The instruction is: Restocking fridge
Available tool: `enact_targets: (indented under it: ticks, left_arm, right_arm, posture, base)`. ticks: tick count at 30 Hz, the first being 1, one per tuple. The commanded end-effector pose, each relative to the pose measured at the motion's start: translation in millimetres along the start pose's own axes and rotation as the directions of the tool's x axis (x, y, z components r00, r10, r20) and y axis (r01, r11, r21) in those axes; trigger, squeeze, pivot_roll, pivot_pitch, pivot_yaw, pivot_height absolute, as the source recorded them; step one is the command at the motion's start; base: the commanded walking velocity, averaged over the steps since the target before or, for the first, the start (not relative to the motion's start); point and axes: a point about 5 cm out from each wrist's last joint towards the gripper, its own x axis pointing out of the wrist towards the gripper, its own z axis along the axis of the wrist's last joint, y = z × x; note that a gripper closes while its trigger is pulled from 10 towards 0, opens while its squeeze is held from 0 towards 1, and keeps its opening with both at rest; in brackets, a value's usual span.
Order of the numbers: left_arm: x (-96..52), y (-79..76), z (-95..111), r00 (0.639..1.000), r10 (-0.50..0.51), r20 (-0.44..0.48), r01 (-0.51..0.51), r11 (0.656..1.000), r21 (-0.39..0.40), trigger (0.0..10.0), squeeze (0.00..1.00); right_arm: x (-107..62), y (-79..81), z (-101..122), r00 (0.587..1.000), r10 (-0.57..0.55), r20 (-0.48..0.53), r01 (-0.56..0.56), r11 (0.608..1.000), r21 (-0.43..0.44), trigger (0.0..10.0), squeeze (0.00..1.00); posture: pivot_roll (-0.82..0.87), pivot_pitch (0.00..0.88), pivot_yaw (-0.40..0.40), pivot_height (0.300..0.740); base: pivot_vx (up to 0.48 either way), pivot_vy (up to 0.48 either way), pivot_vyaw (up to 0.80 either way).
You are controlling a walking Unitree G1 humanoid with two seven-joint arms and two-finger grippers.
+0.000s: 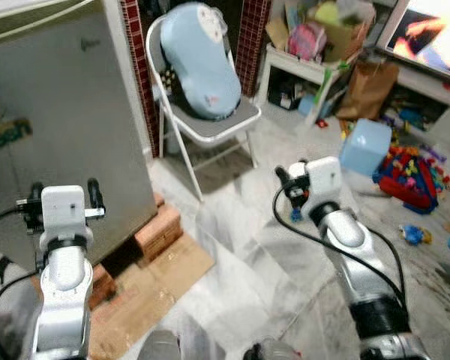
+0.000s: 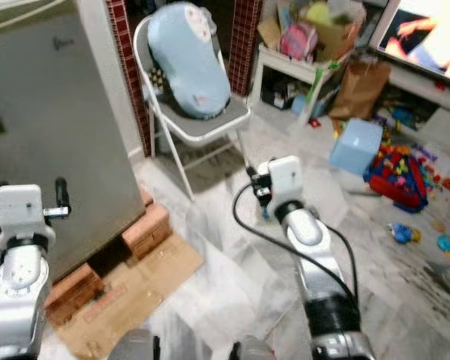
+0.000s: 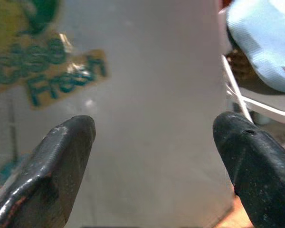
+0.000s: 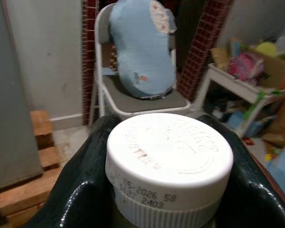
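The grey fridge (image 1: pixel 60 112) stands shut at the left, raised on bricks, with a "Fresh" sticker (image 3: pixel 61 76) on its door. My left gripper (image 1: pixel 64 189) is held up close in front of the door. It is open, and its black fingers (image 3: pixel 52 175) are spread with nothing between them. My right gripper (image 1: pixel 294 187) is raised over the floor at mid-right, away from the fridge. It is shut on a bottle with a white screw cap (image 4: pixel 168 156) that carries a printed date. The cap hides the bottle's body.
A white folding chair (image 1: pixel 210 127) holding a light blue cushion (image 1: pixel 202 60) stands just right of the fridge. Bricks (image 1: pixel 157 229) and flat cardboard (image 1: pixel 150 289) lie at the fridge's foot. At the far right are a blue box (image 1: pixel 366 146), scattered toys (image 1: pixel 412 176) and a cluttered white shelf (image 1: pixel 307 64).
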Motion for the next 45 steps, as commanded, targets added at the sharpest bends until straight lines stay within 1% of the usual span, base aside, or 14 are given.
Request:
enact_targets:
  ticks: [1,3,6,8,9,14,23,31,35,36,39,40,43,45]
  left_arm:
    - [4.8,6.6,-4.0,0.999,0.034,-0.008,-0.034,0.999,0.009,10.0,0.00]
    - [9.2,6.1,-2.4,0.999,0.050,-0.012,-0.050,0.999,-0.009,10.0,0.00]
    - [12.8,7.7,1.8,0.997,0.079,0.015,-0.079,0.997,0.004,10.0,0.00]
    - [14.9,10.0,1.4,0.994,0.108,0.005,-0.108,0.994,-0.002,10.0,0.00]
    - [17.4,10.4,0.1,0.992,0.123,-0.020,-0.123,0.992,-0.029,10.0,0.00]
    - [23.4,7.9,3.3,0.991,0.133,-0.009,-0.133,0.990,-0.042,10.0,0.00]
    - [19.5,-0.9,4.8,0.992,0.129,0.008,-0.128,0.991,-0.035,10.0,0.00]
    - [11.4,-7.2,4.6,0.997,0.081,0.016,-0.080,0.995,-0.051,10.0,0.00]
    - [24.5,2.0,-0.8,0.995,0.093,-0.043,-0.096,0.992,-0.085,10.0,0.00]
    - [31.0,3.0,0.3,0.996,0.075,-0.043,-0.079,0.992,-0.102,10.0,0.00]
    - [35.9,3.0,2.3,0.998,0.053,-0.038,-0.057,0.991,-0.124,10.0,0.00]
    - [38.7,-0.2,3.7,0.999,0.000,-0.037,-0.005,0.988,-0.153,10.0,0.00]
    - [41.0,-4.0,2.2,0.997,-0.050,-0.054,0.041,0.986,-0.159,10.0,0.00]
    - [41.9,-10.3,-0.2,0.990,-0.130,-0.064,0.114,0.973,-0.202,10.0,0.00]
  right_arm:
    - [5.3,12.4,14.9,0.997,0.045,0.064,-0.044,0.999,-0.009,10.0,0.00]
    - [6.0,13.9,15.7,0.996,0.050,0.071,-0.050,0.999,0.005,10.0,0.00]
    - [8.7,14.8,23.7,0.994,0.055,0.099,-0.059,0.997,0.041,10.0,0.00]
    - [9.9,15.4,26.8,0.993,0.056,0.108,-0.061,0.997,0.045,10.0,0.00]
    - [10.6,16.0,28.2,0.992,0.059,0.112,-0.065,0.997,0.049,10.0,0.00]
    - [7.9,19.7,25.9,0.991,0.074,0.110,-0.080,0.995,0.053,10.0,0.00]
    - [7.9,20.3,25.2,0.989,0.097,0.109,-0.102,0.994,0.036,10.0,0.00]
    - [5.7,21.1,24.0,0.989,0.105,0.109,-0.108,0.994,0.028,10.0,0.00]
    - [5.1,21.8,22.5,0.989,0.109,0.105,-0.112,0.993,0.028,10.0,0.00]
    - [5.0,22.1,22.4,0.988,0.110,0.104,-0.114,0.993,0.027,10.0,0.00]
    - [4.9,22.1,22.5,0.988,0.111,0.105,-0.114,0.993,0.027,10.0,0.00]
    - [4.7,21.8,22.5,0.989,0.109,0.104,-0.113,0.993,0.026,10.0,0.00]
    - [4.3,20.2,22.1,0.989,0.104,0.103,-0.107,0.994,0.025,10.0,0.00]
    - [4.0,19.1,21.7,0.990,0.098,0.102,-0.101,0.995,0.028,10.0,0.00]
  posture:
    - [0.11,0.085,-0.089,0.740]
    - [0.11,0.086,-0.092,0.740]
    - [0.11,0.093,-0.092,0.740]
    - [0.11,0.091,-0.091,0.740]
    - [0.11,0.092,-0.092,0.740]
    - [0.10,0.091,-0.092,0.740]
    - [0.10,0.090,-0.092,0.740]
    - [0.10,0.097,-0.092,0.740]
    - [0.10,0.098,-0.092,0.740]
    - [0.10,0.098,-0.093,0.740]
    - [0.10,0.098,-0.093,0.740]
    - [0.09,0.098,-0.092,0.740]
    - [0.09,0.098,-0.090,0.740]
    - [0.09,0.098,-0.090,0.740]
  base:
    - [0.000,0.480,0.00]
    - [0.000,0.480,0.00]
    - [0.000,0.480,0.00]
    - [0.000,0.480,0.00]
    - [0.000,0.480,0.00]
    - [0.000,0.480,0.00]
    - [0.000,0.480,0.00]
    - [0.000,0.000,0.00]
    - [0.000,0.000,0.00]
    - [0.000,0.000,0.00]
    - [0.000,0.000,0.00]
    - [0.000,0.000,0.00]
    - [0.000,0.000,0.00]
    - [0.000,0.000,0.00]
